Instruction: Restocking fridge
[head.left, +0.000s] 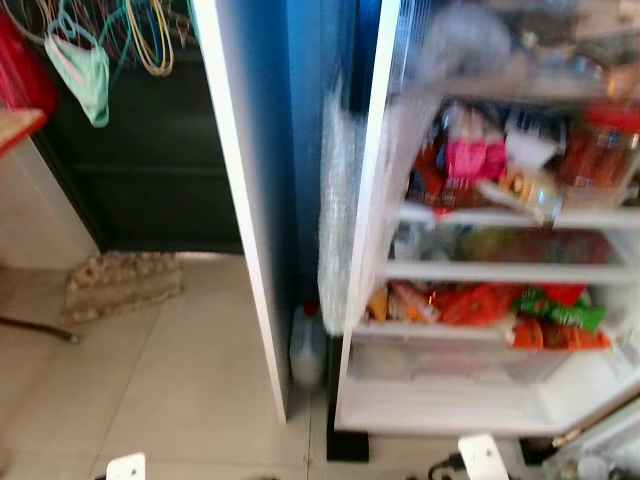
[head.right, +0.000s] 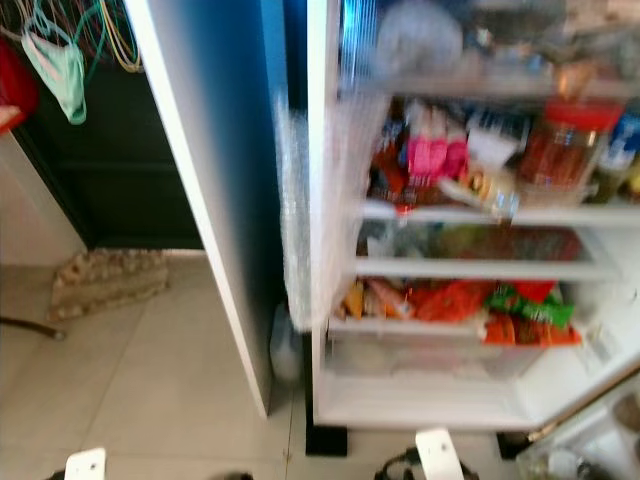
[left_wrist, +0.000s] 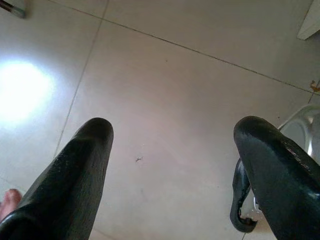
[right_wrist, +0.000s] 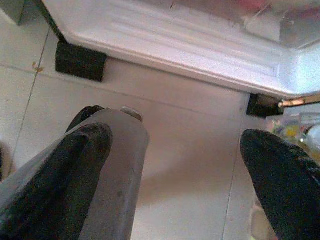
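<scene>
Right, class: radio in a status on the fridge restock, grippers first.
Left gripper jaws open, hanging over bare floor tiles. Right gripper jaws open, low before the fridge. Fridge door open, shelves packed. Nothing held.

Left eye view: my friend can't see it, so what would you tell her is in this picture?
A blurry look down at an open fridge with shelves full of colourful food packets and a red jar. Its white door swings out over a pale tiled floor, and clothes hangers hang at the upper left.

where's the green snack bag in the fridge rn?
In the eye views, the green snack bag lies on the fridge's lower shelf, right side, among orange packets, above the clear drawer.
</scene>
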